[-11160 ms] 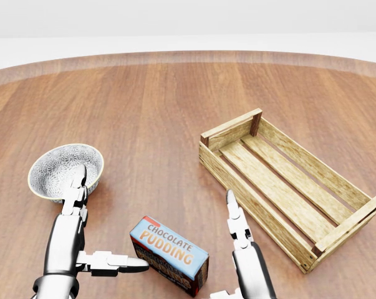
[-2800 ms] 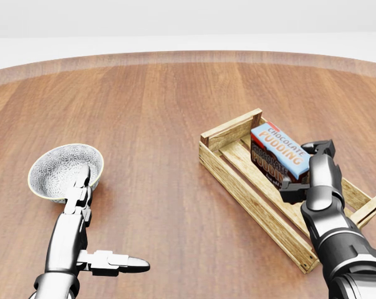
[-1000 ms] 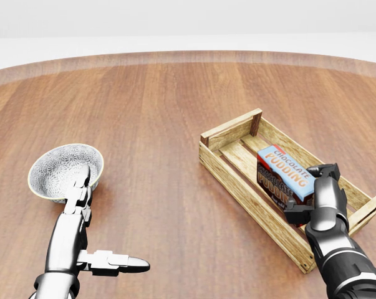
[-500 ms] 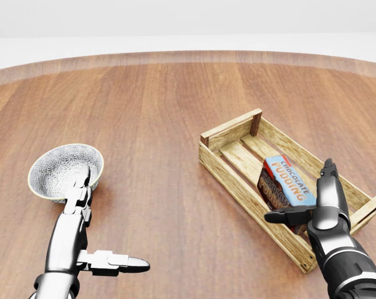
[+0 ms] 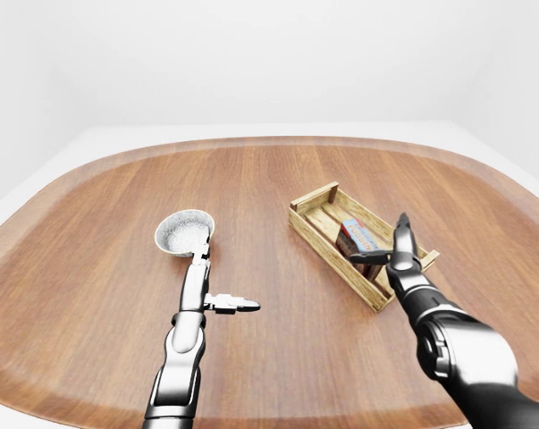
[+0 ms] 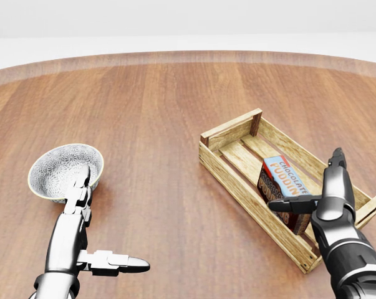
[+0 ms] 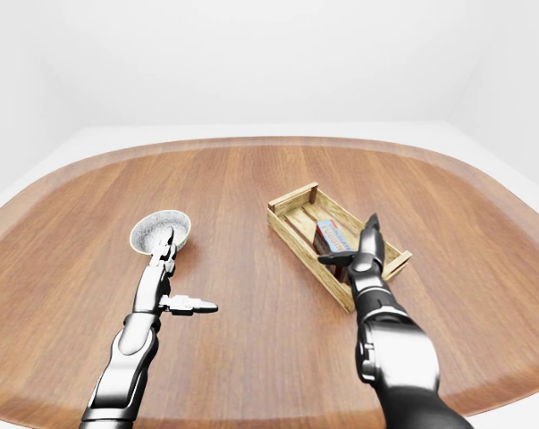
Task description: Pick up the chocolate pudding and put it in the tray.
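Note:
The chocolate pudding box (image 6: 284, 185) lies tilted inside the wooden slatted tray (image 6: 231, 132) at the right of the head view. My right hand (image 6: 313, 187) is open beside the box, thumb stretched left across its lower end, fingers pointing up; it does not hold the box. My left hand (image 6: 97, 227) is open and empty at the lower left, fingers pointing at the bowl.
A patterned white bowl (image 6: 64, 169) stands at the left of the head view, just above my left fingers. The round wooden table (image 5: 251, 179) carries everything; its rim runs across the top of the head view.
My right hand has opened and let go of the pudding box, which now rests in the tray. The hand has drawn slightly right and up. The left arm has not moved.

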Controlling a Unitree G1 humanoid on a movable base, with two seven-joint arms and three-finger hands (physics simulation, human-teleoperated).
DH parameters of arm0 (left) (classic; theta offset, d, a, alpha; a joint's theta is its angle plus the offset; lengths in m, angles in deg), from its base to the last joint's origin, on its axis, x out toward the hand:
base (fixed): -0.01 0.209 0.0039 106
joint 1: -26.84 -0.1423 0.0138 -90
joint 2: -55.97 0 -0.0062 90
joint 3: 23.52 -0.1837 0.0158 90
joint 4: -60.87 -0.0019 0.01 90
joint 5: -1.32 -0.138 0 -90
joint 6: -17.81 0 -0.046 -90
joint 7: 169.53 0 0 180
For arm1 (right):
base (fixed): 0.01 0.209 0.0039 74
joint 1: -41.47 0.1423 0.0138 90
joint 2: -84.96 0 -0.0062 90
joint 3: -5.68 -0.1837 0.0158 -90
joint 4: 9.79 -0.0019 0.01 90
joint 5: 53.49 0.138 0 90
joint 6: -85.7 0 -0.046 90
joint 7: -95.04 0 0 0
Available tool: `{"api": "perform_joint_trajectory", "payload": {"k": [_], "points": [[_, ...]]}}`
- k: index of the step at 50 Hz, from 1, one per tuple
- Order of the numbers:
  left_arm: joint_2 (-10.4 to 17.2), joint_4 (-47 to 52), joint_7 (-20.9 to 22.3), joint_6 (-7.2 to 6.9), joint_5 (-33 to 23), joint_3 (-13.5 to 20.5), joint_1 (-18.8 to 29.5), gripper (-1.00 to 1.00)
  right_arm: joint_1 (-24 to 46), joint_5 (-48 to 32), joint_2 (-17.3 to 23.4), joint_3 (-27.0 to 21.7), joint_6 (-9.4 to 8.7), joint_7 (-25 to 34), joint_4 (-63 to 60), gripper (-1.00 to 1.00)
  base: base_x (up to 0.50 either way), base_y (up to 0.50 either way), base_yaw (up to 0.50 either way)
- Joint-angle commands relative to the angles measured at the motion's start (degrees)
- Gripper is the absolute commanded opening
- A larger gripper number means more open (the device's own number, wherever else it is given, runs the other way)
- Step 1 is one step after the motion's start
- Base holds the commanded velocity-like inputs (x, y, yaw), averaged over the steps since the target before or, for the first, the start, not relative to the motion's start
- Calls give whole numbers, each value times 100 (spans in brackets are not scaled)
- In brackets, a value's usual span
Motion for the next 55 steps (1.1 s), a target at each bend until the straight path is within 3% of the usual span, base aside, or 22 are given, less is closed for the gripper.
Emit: {"api": "perform_joint_trajectory", "payload": {"k": [1, 18, 20, 25, 35, 38, 47, 55], "points": [[-49, 79, 261, -24, 528, 123, -20, 100, 240, 98, 99, 11, 0, -86, -193, 100, 0, 0, 0], [-49, 146, 233, -69, 515, 128, -32, 100, 683, 167, 179, 95, 0, -56, -252, 100, 0, 0, 0], [-49, 97, 227, -14, 509, 128, -36, 100, 804, 240, 242, 69, 0, -8, -279, 100, 0, 0, 0], [-52, 160, 224, -72, 513, 128, -40, 100, 953, 387, 323, 93, 0, 216, -327, 100, 0, 0, 0], [-49, 111, 222, -40, 508, 127, -25, 100, 1380, 486, 633, 177, 0, 510, -472, 100, 0, 0, 0], [-50, 174, 221, -90, 502, 122, -38, 100, 1515, 502, 726, 205, 0, 601, -534, 100, 0, 0, 0], [-53, 75, 214, -27, 491, 117, -14, 100, 1986, 527, 1138, 191, 0, 860, -748, 100, 0, 0, 0], [-55, 169, 208, -89, 491, 117, -33, 100, 2223, 608, 1507, 208, 0, 1113, -989, 100, 0, 0, 0]]}}
